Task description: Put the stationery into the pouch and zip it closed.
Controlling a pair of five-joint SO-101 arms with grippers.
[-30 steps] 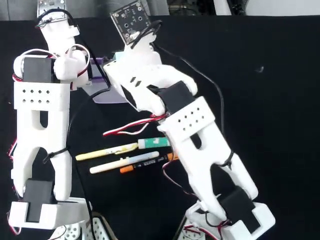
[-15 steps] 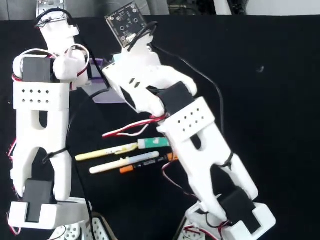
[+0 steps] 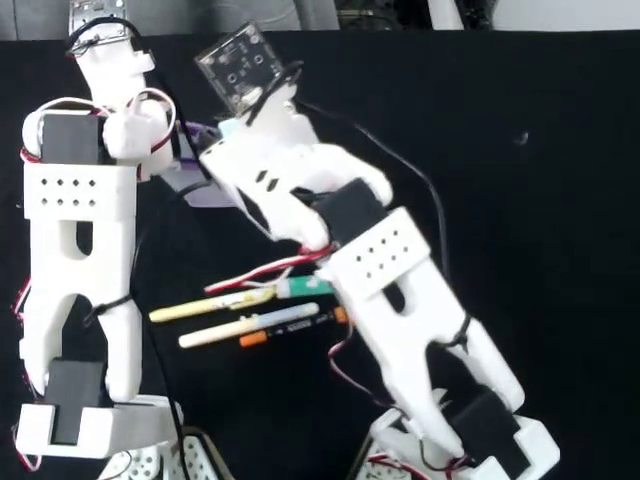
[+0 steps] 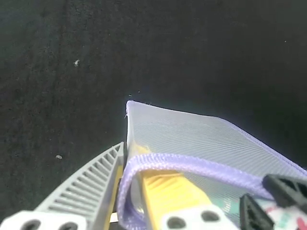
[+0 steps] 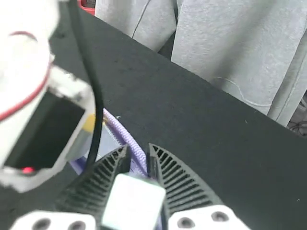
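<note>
Pinching the pouch (image 4: pixel 192 139) by its purple rim, the right tool (image 5: pixel 139 151) and left tool (image 4: pixel 125 158) each clamp its fabric.

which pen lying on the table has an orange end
The orange-ended pen, dark-barrelled, beside the pale pen on the side away from the yellow pen; the green-and-white marker has no orange.

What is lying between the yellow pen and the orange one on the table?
A whitish and light blue pen lies between the yellow pen and the orange pen on the black table, as the high view shows.
</note>
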